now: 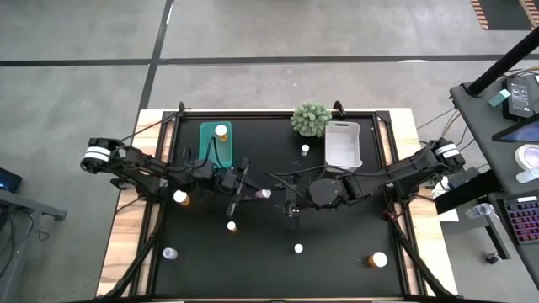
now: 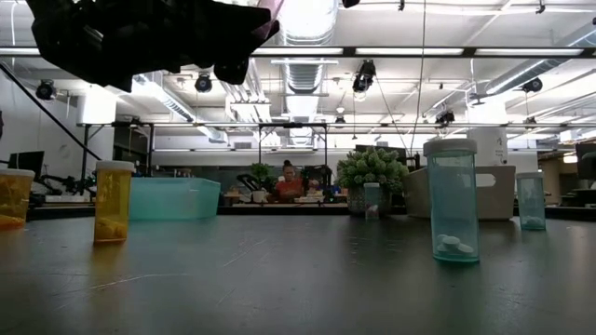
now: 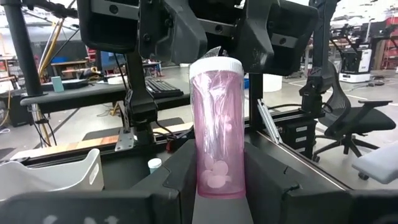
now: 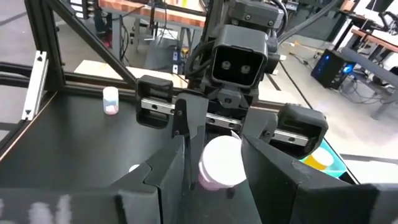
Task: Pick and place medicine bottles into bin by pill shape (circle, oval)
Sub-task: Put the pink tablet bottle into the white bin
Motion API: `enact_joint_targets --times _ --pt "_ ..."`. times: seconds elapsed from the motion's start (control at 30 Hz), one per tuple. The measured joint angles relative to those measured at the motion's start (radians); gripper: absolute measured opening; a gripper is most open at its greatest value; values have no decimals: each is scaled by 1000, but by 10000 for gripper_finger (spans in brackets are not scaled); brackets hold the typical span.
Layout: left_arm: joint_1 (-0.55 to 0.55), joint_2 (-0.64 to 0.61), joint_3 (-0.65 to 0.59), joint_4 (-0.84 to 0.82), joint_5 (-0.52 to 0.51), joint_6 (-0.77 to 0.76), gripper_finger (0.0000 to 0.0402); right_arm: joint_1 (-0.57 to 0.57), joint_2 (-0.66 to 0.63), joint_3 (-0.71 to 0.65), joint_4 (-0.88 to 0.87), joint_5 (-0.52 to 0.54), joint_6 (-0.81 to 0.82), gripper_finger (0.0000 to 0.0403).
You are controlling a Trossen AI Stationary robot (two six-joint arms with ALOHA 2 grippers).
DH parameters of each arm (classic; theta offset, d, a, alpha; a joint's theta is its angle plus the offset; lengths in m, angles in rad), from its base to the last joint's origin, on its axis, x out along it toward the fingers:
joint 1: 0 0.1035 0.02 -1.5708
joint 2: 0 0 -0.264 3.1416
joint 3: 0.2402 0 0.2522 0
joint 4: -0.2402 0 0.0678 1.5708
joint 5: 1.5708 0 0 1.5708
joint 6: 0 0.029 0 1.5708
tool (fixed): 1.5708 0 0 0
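- High view: the left gripper (image 1: 251, 192) and the right gripper (image 1: 285, 200) met near the middle of the black bench (image 1: 337, 269), with a pink bottle (image 1: 265, 194) between them. A teal bin (image 1: 215, 143) at upper left held one white-capped bottle (image 1: 221, 131); a white bin (image 1: 343, 144) stood at upper right, just beside a green plant ball (image 1: 311, 119). Other medicine bottles lay scattered: an amber one (image 1: 180, 198) at left, one below centre-left (image 1: 232, 226), a pale one (image 1: 170, 253) at lower left, a small one (image 1: 298, 248) at lower centre, an amber one (image 1: 377, 260) at lower right and a small one (image 1: 305, 150) near the white bin.
- Low view: an amber bottle (image 2: 113, 202) stood upright at left and a clear teal bottle (image 2: 453, 199) with pills at its bottom at right. A person sat in the room far behind.
- Left wrist view: the left fingers (image 3: 180, 180) were closed on the pink bottle's lower body; it stood upright, white cap up, with round pills at its base.
- Right wrist view: the right fingers (image 4: 273, 168) flanked the pink bottle's cap end; whether they pressed on it could not be told.
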Motion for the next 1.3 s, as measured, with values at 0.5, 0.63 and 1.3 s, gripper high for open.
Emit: enact_joint_targets --times 0.5,0.63,1.3 --pt "0 0 0 8 4 -2 91 -11 -4 44 -14 34 -45 153" --pt "0 0 0 7 4 -3 91 -11 -9 54 -21 73 -64 153" --pt "0 0 1 15 -4 -5 91 -9 -17 59 -117 37 52 257"
